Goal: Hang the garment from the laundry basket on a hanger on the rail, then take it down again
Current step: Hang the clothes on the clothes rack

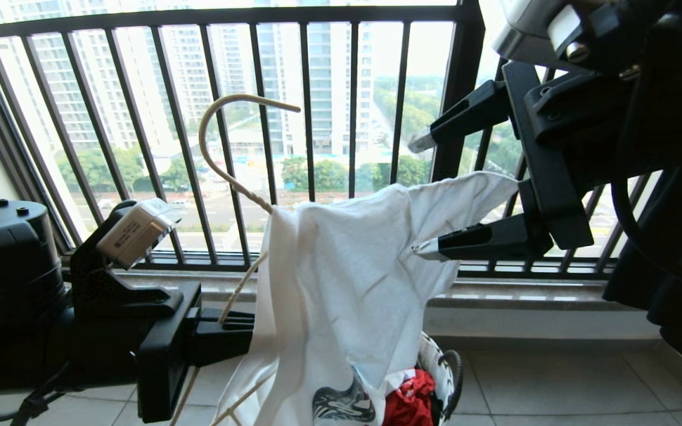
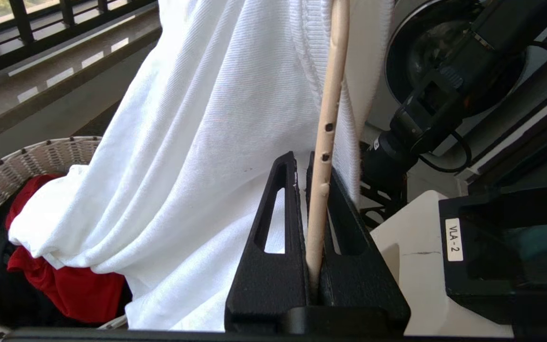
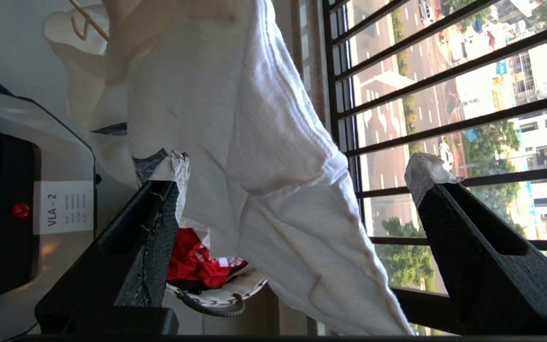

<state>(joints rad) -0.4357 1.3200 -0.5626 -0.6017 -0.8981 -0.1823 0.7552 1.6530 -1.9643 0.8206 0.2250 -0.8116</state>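
Hanger (image 1: 231, 154) at centre-left before the window railing (image 1: 317, 89), its hook uppermost, one arm clamped low in the left gripper (image 1: 231, 324), which sits left of the garment (image 1: 341, 284). The garment is draped over the hanger and hangs down into the laundry basket (image 1: 444, 367) on the floor directly below, lying over other clothes (image 1: 409, 402) inside. Right gripper (image 1: 421, 195) to the garment's right, jaws spread wide either side of a raised fold of fabric.

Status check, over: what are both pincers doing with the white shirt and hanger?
Left pincer shut on hanger. Right pincer open, straddling T-shirt sleeve. Shirt draped on hanger above basket.
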